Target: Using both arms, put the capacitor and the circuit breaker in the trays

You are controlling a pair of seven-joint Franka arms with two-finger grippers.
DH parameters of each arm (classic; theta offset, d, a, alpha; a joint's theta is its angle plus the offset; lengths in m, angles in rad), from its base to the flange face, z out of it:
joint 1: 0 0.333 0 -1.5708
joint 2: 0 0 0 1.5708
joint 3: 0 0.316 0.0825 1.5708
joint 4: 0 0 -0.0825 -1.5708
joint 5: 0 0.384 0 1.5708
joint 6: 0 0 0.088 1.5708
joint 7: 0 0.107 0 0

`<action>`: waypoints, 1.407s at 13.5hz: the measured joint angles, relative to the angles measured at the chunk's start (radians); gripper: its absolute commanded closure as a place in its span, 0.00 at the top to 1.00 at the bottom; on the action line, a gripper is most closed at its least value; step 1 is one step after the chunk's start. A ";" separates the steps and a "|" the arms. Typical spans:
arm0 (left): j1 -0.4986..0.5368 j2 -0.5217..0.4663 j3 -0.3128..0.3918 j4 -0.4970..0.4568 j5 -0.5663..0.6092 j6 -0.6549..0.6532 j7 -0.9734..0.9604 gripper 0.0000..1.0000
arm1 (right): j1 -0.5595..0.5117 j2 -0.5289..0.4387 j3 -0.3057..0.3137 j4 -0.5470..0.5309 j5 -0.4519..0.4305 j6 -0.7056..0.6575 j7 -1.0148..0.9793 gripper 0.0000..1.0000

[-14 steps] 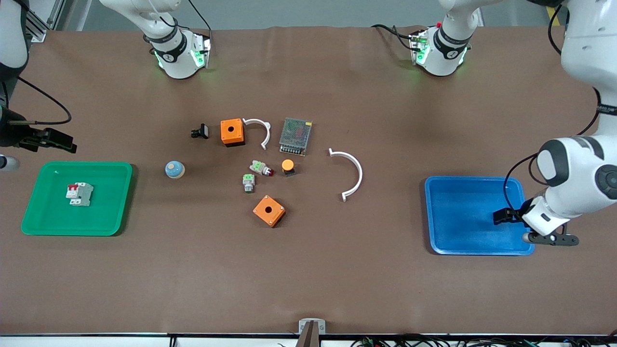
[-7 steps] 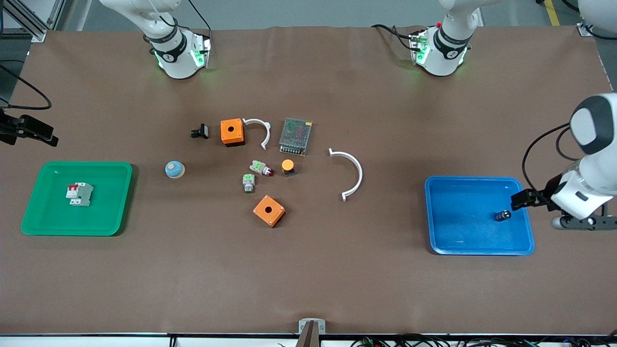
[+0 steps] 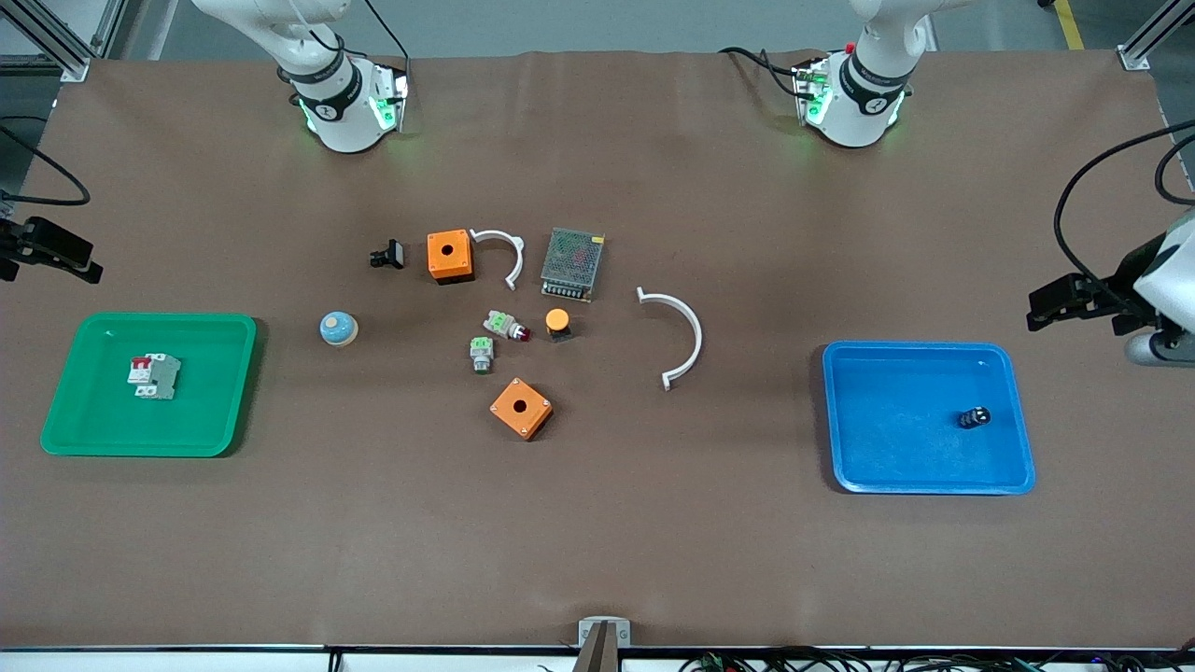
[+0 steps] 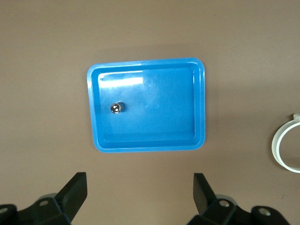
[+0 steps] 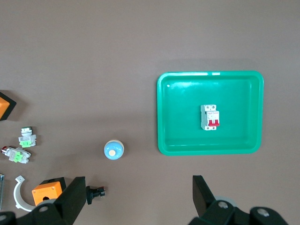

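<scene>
The capacitor [image 3: 974, 417] lay in the blue tray [image 3: 896, 476], the circuit breaker [image 3: 153, 375] in the green tray [image 3: 93, 439]; both grippers, left [image 4: 139, 194] and right [image 5: 138, 196], hung with jaws wide and empty, loose parts clustering mid-worktop [image 3: 597, 541].

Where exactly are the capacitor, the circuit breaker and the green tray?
capacitor [image 3: 974, 417], front view, on its black body.
circuit breaker [image 3: 155, 376], front view, middle of its grey casing.
green tray [image 3: 215, 329], front view, on a bare corner.

Brown table [image 3: 597, 541], grey floor [image 3: 597, 23]
</scene>
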 measured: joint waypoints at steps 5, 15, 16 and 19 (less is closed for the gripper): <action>-0.130 -0.110 0.073 -0.003 -0.001 -0.133 -0.036 1.00 | 0.010 0.000 -0.001 0.046 0.000 -0.006 0.000 1.00; -0.159 -0.256 0.160 -0.122 -0.061 -0.156 -0.069 1.00 | 0.011 0.000 -0.001 0.062 0.000 -0.007 0.000 1.00; -0.159 -0.256 0.159 -0.122 -0.061 -0.156 -0.069 1.00 | 0.011 0.000 -0.001 0.063 0.000 -0.008 0.000 1.00; -0.159 -0.255 0.158 -0.124 -0.063 -0.156 -0.069 1.00 | 0.011 0.000 -0.001 0.071 0.000 -0.008 0.000 1.00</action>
